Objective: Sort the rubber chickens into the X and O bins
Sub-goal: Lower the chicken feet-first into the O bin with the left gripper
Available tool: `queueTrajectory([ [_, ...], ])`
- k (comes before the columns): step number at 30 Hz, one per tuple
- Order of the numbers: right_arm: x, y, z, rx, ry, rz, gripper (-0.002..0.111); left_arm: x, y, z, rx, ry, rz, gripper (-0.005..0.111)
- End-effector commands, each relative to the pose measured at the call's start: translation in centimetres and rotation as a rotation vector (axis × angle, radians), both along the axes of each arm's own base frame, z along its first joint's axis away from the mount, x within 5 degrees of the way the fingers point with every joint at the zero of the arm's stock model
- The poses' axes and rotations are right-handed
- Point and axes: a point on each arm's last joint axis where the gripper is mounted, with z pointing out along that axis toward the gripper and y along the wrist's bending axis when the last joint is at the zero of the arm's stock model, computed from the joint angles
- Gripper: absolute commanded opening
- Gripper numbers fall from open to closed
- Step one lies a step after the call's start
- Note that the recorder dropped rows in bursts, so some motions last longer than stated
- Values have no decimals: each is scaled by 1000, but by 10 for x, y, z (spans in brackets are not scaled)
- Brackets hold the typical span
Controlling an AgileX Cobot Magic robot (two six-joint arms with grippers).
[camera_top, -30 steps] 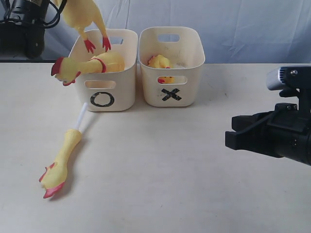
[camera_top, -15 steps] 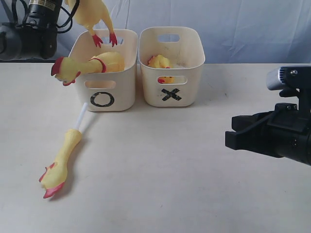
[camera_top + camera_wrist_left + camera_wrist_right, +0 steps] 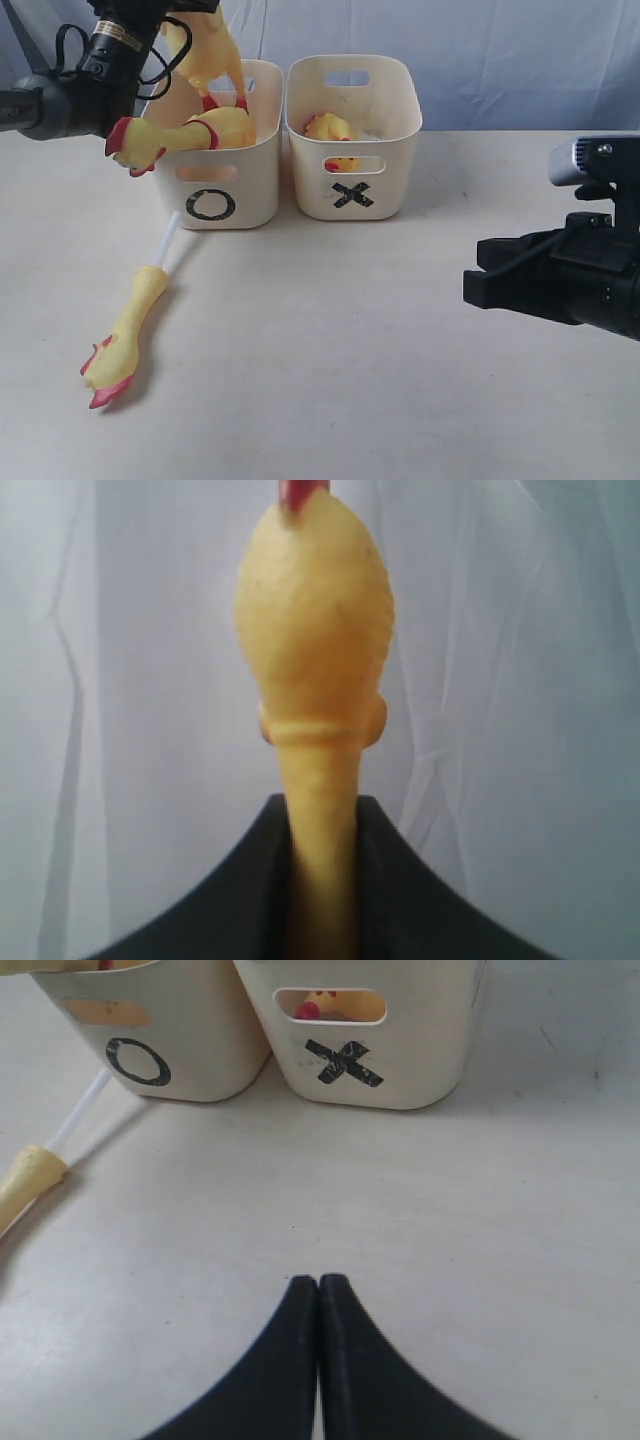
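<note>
Exterior view puts the hanging chicken (image 3: 205, 55) feet-down over the O bin (image 3: 250, 170), far left on the table (image 3: 350, 350). Its red feet dip inside the bin's rim, right above the draped chicken (image 3: 195, 132). I can't tell if the two actually touch. Your left wrist view shows the left gripper (image 3: 320, 815) clamped around that hanging chicken's thin neck, with a dark finger on either side and the head sticking out against the white backdrop cloth (image 3: 520, 680). The draped chicken lies across the O bin with its body inside and its red-combed head flopped out over the left rim. Just right of it, almost touching, sits the X bin (image 3: 390, 130). A small chicken (image 3: 328, 127) is inside that one, and a bit of it peeks through the near handle slot. The skinny chicken (image 3: 125, 335) lies on the table, near left, head toward you, and its white tube (image 3: 170, 240) points up at the O bin's near left corner. Your right gripper (image 3: 318, 1290) hangs low over bare table on the right side, well apart from the bins, with its jaws pressed together on nothing.
</note>
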Motion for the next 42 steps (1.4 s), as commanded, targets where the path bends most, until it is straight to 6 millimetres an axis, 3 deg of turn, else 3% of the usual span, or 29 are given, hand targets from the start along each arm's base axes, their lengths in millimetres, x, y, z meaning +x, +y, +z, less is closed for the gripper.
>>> queueTrajectory([
  [1,0,-2,1,-1,-9,-5,-1,-1,-8,-4,110,-26,-62,0],
  [16,0,-2,1,-1,-9,-5,-1,4,-12,-17,196,71,-65,1],
  [28,0,-2,1,-1,-9,-5,-1,5,-11,-19,202,91,-56,48],
  [42,0,-2,1,-1,-9,-5,-1,3,-6,-10,99,15,-45,58],
])
